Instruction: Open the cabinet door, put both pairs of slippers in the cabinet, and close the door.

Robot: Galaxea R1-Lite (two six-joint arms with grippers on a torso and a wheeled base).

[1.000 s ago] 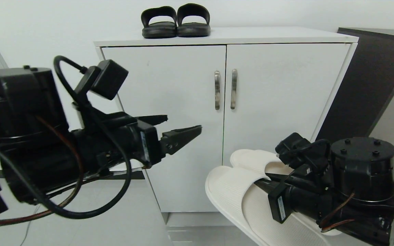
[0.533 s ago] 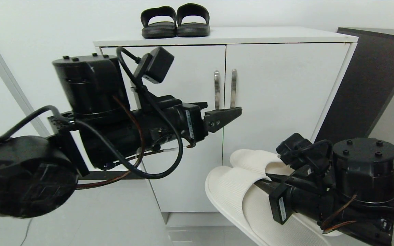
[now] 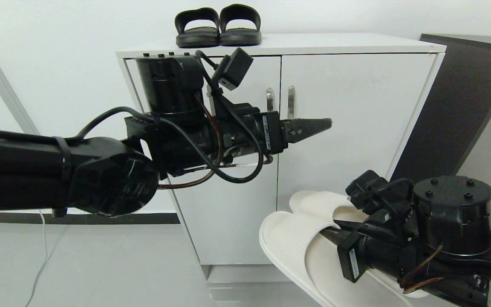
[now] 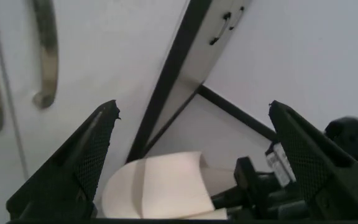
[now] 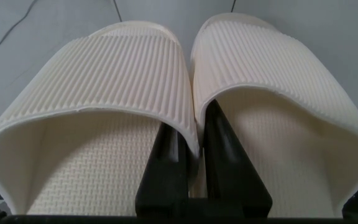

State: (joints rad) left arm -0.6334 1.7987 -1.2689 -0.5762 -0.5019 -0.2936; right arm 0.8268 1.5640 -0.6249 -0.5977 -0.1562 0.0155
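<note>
Nearest, the right gripper (image 5: 193,134) is clamped tight on the pair of white slippers (image 3: 288,238). One finger is tucked under each strap, the two inner strap edges are pinched between them, and the toes are pointed away from the wrist. Up and farther out, the left gripper (image 4: 192,109) is spread wide, with nothing caught between its fingers. The two metal handles (image 3: 290,100) are seen just beside its fingers, on the robot's left of them. Both doors of the cabinet (image 3: 356,128) behind it are shut. Whether the door is touched cannot be told. Well above the left gripper, the pair of black slippers (image 3: 219,26) is set side by side on the cabinet top.
</note>
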